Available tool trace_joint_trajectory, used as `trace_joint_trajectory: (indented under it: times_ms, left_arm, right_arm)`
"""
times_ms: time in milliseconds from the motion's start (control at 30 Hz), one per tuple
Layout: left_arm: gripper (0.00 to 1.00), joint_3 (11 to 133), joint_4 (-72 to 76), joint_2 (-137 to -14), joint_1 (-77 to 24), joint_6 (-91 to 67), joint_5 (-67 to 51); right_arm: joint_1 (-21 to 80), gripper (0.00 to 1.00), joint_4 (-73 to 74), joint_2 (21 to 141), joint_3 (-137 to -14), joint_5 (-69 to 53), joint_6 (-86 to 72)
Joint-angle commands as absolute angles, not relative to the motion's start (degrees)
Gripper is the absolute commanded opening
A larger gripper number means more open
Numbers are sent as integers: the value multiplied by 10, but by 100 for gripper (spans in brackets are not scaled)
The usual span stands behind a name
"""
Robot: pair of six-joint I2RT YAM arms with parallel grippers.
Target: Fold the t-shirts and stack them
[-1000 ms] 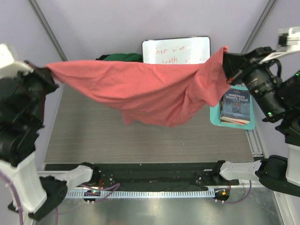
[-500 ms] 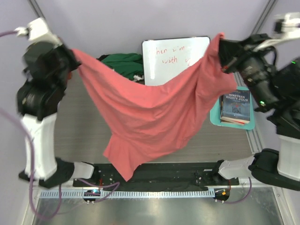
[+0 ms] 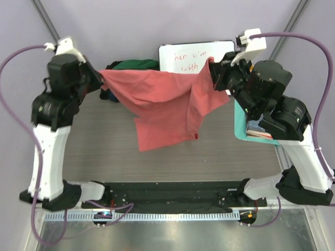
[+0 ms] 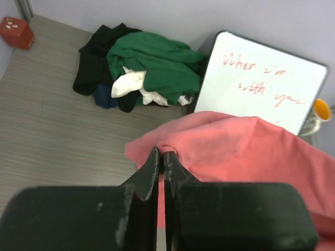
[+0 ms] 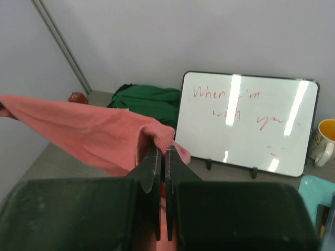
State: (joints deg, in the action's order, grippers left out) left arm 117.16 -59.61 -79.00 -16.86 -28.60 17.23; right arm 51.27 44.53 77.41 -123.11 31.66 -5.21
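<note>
Salmon-pink tee [image 3: 162, 104]: airborne, strung btwn my two claws over the far half of the table [image 3: 89, 151]. Sags mid-span. Lower edge hangs loose, one corner drooping toward table centre; can't tell if it touches the surface.

Left claw [image 4: 161, 155] is pinched tight on one upper edge of the cloth, right claw [image 5: 161, 150] pinched tight on the other. Fabric is bunched at both nips.

Handling, my read: light, limp, zero stiffness. Will swing, crease and drape wherever gravity takes it. Not fragile. Thin edge could creep out of the jaws if I tug hard. Best holds prob. shoulder seams or hem corners, both sides level. Right side looks doubled over, so the spread seems uneven and needs evening out before laying flat.

Outward: heap at far left, green tee [image 4: 157, 63] on top, white tee [image 4: 131, 83] poking out, black tee [image 4: 91, 68] alongside. Whiteboard [image 3: 196, 56] stands just beside the heap, mug [image 5: 325, 138] on its other side. Red block [image 4: 15, 31] in the far corner.
</note>
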Motion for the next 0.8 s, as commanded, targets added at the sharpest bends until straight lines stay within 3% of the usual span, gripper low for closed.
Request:
trace_joint_trajectory:
  times_ms: [0,100,267,567,767]
  left_arm:
    - [0,1106,-570,-678,-165,-295,149]
    - [0,1035,-568,-656,-165,-298,151]
    - [0,999,-576,-620,-165,-302,137]
    - [0,1064,-599,-582,-165,-295,97]
    - [0,1121,-600,-567,-165,-263,136]
  right_arm:
    - [512,1,410,715,-1129,308,-108]
    - [503,1,413,718,-1059,295,-134]
    - [496,1,428,722,-1084,252,-168]
    - [497,1,448,678,-1172,212,-164]
    - [497,1,439,624,-1194,278,-128]
